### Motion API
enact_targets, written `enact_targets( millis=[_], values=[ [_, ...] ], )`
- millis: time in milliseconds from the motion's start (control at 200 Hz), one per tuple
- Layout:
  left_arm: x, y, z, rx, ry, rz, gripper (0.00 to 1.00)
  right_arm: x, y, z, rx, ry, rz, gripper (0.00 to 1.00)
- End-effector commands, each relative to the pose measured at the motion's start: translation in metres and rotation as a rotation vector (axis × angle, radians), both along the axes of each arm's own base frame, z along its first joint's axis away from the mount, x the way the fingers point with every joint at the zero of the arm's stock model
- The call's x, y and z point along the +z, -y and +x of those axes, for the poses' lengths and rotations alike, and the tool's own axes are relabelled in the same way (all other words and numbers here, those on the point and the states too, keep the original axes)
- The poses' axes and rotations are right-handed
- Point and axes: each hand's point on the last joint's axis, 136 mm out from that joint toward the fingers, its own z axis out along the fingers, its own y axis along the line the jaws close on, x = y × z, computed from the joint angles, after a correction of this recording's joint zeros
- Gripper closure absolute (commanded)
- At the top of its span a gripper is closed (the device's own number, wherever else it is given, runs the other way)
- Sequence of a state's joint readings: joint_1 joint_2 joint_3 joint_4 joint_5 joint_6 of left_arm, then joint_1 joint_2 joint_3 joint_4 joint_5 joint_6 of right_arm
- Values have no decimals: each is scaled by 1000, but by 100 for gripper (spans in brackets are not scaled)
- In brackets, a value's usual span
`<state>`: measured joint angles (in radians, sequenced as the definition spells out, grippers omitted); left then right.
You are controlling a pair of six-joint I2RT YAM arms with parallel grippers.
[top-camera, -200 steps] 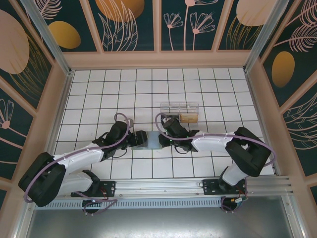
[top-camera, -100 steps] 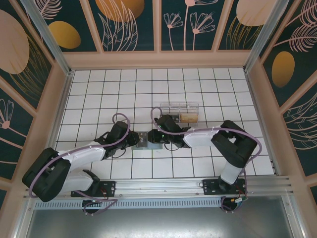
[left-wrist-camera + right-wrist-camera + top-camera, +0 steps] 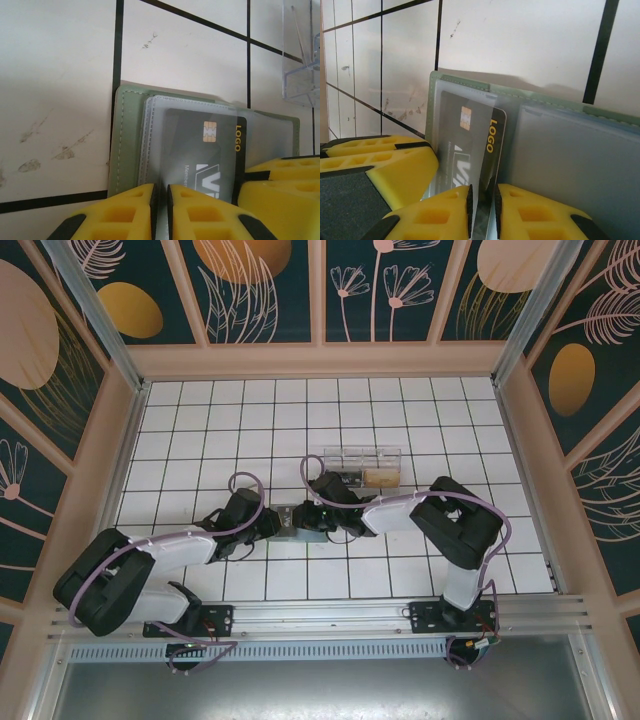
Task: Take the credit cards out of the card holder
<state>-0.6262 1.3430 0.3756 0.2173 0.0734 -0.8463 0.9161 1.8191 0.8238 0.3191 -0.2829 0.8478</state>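
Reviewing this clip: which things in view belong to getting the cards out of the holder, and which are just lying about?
Part of the job:
- card holder, lying open
- dark credit card, partly in a clear sleeve
- left gripper, closing on the card holder
- right gripper, part open at the credit card

Just lying about:
- clear plastic box, on the table behind the card holder

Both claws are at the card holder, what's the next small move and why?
Probably the right claw draws the dark credit card out of its clear sleeve while the left claw pins the green card holder: both look nearly shut there, and the card's LOGO edge already sticks out.
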Motion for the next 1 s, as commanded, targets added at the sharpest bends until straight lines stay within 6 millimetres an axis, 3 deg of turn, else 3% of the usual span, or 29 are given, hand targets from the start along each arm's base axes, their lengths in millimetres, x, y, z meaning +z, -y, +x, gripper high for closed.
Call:
enact_targets(
  millis=[0,180,320,515,996],
  values=[
    [-15,-3,-12,-7,-57,2,83,-3,-5,-1,2,-30,21,78],
    [-15,-1,-13,-17,-61,-10,86,0,-7,-1,5,-39,49,84],
    [-14,-2,-13,-12,-61,-9,86,-2,-1,1,-18,-58,72,100],
    [-15,-7,-14,5,-62,8,87,-1,10,2,-47,-70,92,100],
    [-17,-9,-13,13,-68,27,88,10,67,-2,-128,-40,107,100]
  ],
)
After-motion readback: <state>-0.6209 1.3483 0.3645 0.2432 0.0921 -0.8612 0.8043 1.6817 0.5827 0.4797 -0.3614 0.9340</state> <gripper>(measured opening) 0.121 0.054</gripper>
